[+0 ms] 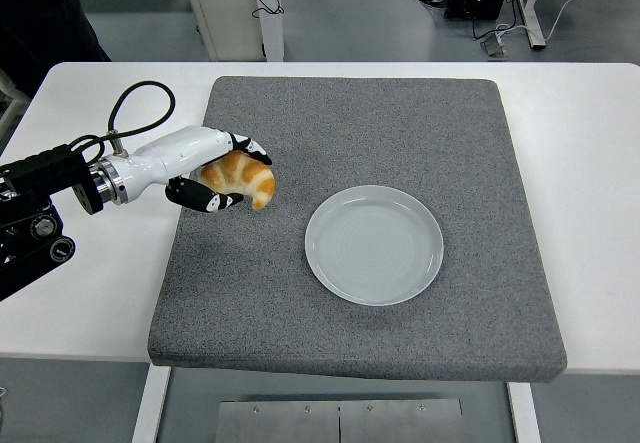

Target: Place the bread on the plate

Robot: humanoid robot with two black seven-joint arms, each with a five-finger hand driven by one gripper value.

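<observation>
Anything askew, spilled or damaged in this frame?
Nothing stands out. The left hand grips the croissant over the grey mat, the plate sits flat and empty on it, and no crumbs show.

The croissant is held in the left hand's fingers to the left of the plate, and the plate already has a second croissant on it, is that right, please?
Not quite. The head view shows the plate bare, with no second croissant on it. The rest holds: the left hand has its fingers closed on the croissant, to the left of the plate over the grey mat.
</observation>
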